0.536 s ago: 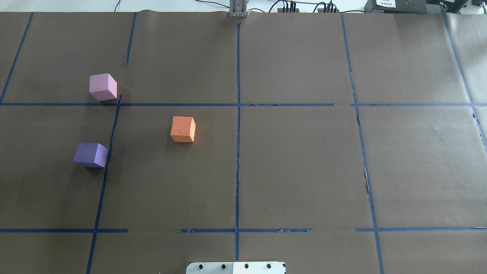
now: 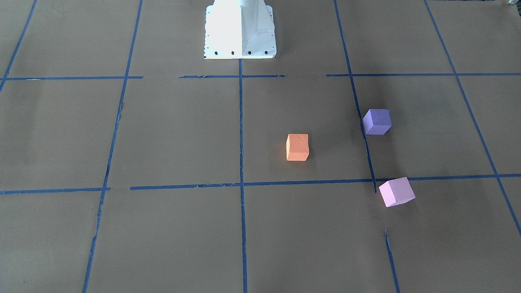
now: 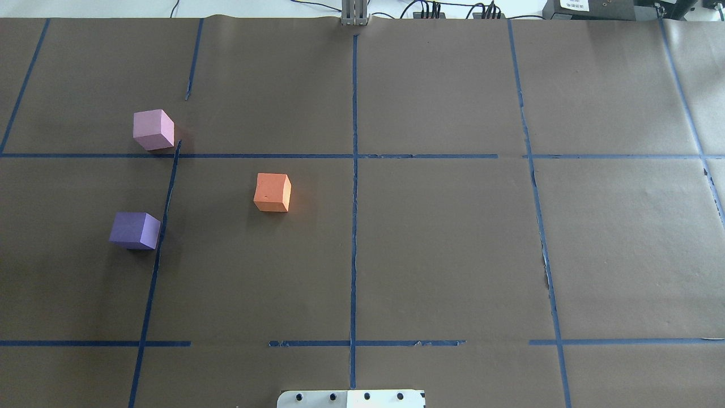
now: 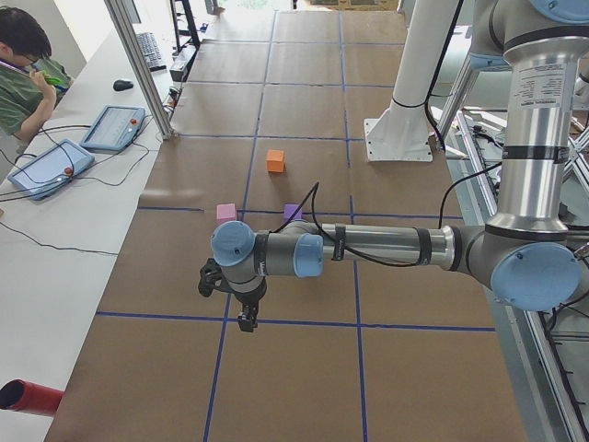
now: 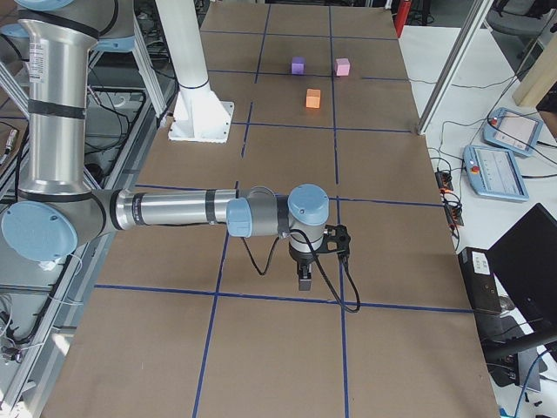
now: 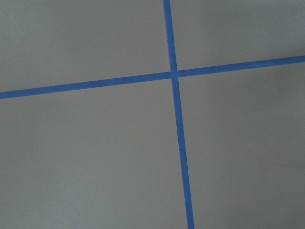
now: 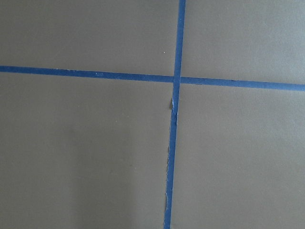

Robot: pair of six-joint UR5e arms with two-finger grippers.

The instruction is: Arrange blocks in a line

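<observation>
Three foam cubes lie apart on the left half of the brown paper-covered table. The orange block (image 3: 272,192) (image 2: 297,147) is nearest the centre line. The dark violet-purple block (image 3: 135,230) (image 2: 377,121) lies left of it, nearer the robot. The light pink-lilac block (image 3: 153,130) (image 2: 396,191) lies farther back by a tape crossing. My left gripper (image 4: 247,322) and right gripper (image 5: 303,280) point down over bare paper at the table's two ends, far from the blocks. They show only in the side views, so I cannot tell if they are open or shut.
Blue tape lines (image 3: 354,170) divide the table into squares. The white robot base plate (image 3: 351,399) (image 2: 240,28) sits at the near middle edge. An operator (image 4: 23,74) and control tablets (image 4: 46,168) (image 5: 496,170) are on the side bench beyond the far edge.
</observation>
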